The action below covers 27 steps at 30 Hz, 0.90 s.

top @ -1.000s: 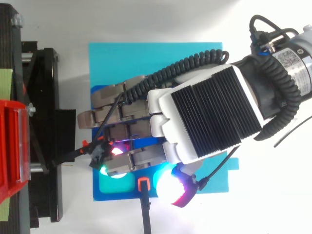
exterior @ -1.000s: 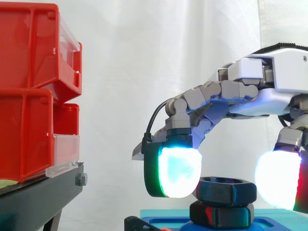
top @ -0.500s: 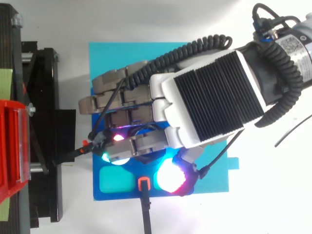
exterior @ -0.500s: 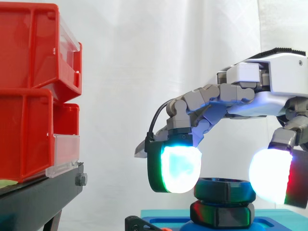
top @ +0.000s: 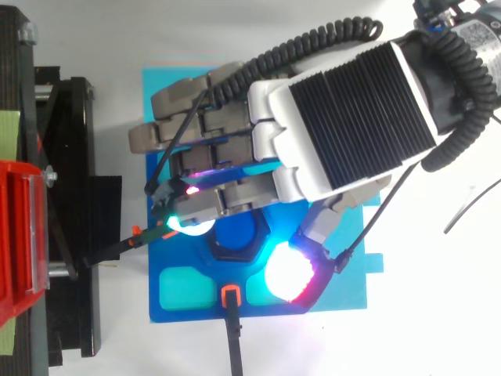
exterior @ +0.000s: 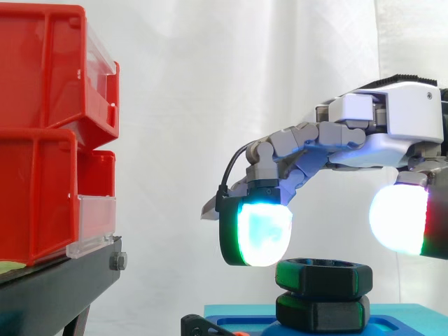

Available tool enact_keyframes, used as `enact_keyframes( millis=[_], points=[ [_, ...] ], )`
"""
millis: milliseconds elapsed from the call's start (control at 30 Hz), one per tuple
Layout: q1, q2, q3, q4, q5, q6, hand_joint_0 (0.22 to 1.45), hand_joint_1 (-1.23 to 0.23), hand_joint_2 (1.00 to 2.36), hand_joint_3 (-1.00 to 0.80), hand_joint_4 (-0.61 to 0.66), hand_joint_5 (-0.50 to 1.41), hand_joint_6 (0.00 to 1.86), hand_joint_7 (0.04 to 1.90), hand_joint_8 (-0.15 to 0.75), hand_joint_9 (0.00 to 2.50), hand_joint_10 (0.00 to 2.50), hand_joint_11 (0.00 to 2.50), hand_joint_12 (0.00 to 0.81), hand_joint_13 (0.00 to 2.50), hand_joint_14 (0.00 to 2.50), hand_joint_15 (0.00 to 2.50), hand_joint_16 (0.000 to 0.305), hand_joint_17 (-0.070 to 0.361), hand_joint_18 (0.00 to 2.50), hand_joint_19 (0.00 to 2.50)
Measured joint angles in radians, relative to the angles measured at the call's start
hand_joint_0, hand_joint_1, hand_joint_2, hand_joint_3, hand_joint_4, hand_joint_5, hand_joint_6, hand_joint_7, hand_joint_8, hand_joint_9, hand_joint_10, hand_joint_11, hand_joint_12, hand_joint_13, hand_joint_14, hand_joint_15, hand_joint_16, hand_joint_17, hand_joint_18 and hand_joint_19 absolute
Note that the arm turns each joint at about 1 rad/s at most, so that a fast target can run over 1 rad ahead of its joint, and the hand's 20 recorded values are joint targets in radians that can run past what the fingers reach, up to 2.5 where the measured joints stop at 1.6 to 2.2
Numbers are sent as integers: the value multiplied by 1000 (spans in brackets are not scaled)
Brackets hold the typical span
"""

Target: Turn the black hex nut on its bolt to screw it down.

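Note:
The black hex nut (exterior: 323, 278) sits on a blue bolt (top: 237, 231), above a second black hex piece (exterior: 322, 312) on the blue base (top: 188, 288). My hand (exterior: 378, 136) hovers just above the nut, open and touching nothing. One glowing cyan-green fingertip pad (exterior: 262, 234) hangs above the nut's left edge. The white-red thumb pad (exterior: 399, 218) hangs above and to its right. From above, the hand (top: 337, 117) covers the far part of the base, and the nut's rim (top: 235, 254) shows between the finger pad (top: 188, 225) and the thumb pad (top: 288, 270).
Stacked red bins (exterior: 42, 140) on a black stand (exterior: 56, 287) rise at the left. The blue base lies on a cyan mat (top: 235, 86). A black rod with an orange tip (top: 229, 296) reaches the base's near edge.
The finger and thumb pads have let go of the nut's sides and risen above it. Seen from above, the hand has shifted away from the near edge, uncovering the nut.

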Motion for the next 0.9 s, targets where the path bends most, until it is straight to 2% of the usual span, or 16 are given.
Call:
enact_keyframes(
  millis=[300,433,700,900],
  points=[
    [-27,0,0,28,-38,0,371,-369,1000,-500,263,-32,503,1191,319,766,13,325,396,469,4,87,68,153,387,324],
    [-31,0,0,40,-53,0,373,-369,1000,-500,260,-37,503,1159,320,771,13,322,395,470,3,80,68,152,386,316],
    [-10,0,0,55,-48,3,381,-365,1000,-500,265,-44,504,1117,315,770,13,319,391,469,3,86,67,150,384,327],
    [22,0,0,49,-11,1,384,-366,1000,-500,267,-47,504,1101,315,768,13,319,390,469,3,86,66,149,383,328]
  ],
)
